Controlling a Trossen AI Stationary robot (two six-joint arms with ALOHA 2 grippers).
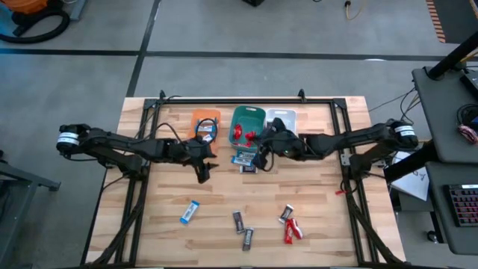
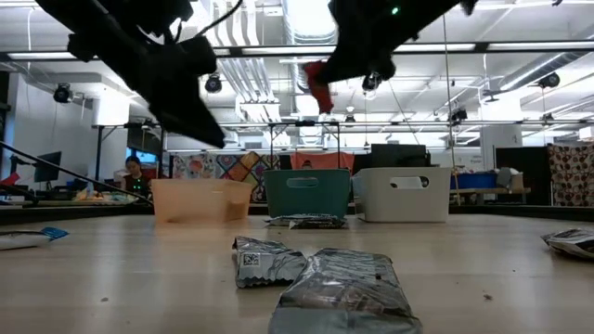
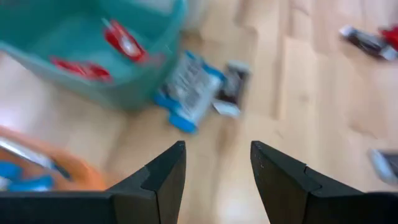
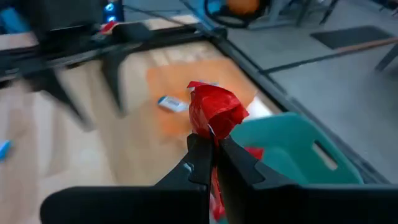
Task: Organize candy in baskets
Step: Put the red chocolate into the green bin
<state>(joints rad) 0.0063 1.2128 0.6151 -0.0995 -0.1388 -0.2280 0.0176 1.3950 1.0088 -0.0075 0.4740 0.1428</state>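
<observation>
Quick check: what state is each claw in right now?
Left claw: open, holding nothing.
Right claw: closed on a red candy above the teal basket.

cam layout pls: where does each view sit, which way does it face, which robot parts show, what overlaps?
High: overhead, straight down; both arms, three bins.
Low: table height, facing the room; arms above.
Left wrist: above table; open left gripper, teal basket.
Right wrist: right gripper pinching red candy.
Shared: the teal basket, all four.

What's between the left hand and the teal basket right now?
Bare wood, mostly. In the left wrist view, a blue-and-white candy and a dark candy lie just outside the teal basket, ahead of the open left hand.
</observation>
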